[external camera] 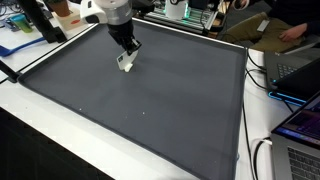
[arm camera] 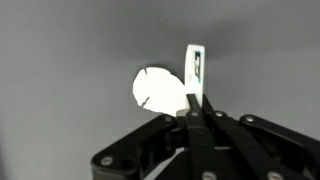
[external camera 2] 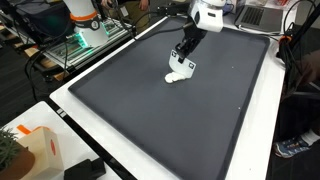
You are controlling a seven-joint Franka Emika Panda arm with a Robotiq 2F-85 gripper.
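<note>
My gripper (external camera: 127, 53) hangs over the far part of a dark grey mat (external camera: 150, 110) and is shut on a small white object (external camera: 125, 62), which looks like a flat scraper. In the wrist view the fingers (arm camera: 194, 112) pinch the white scraper (arm camera: 195, 68), and a separate round white lump (arm camera: 155, 90) shows beyond them. In an exterior view the white object (external camera 2: 179, 71) rests on or just above the mat (external camera 2: 190, 120) beneath the gripper (external camera 2: 184, 56).
The mat lies on a white table (external camera: 40, 130). Laptops (external camera: 300, 130) and cables sit at one side. A person's arm (external camera: 290, 30) is at the back. Electronics with green light (external camera 2: 85, 35) and a white-and-orange box (external camera 2: 30, 150) stand beside the mat.
</note>
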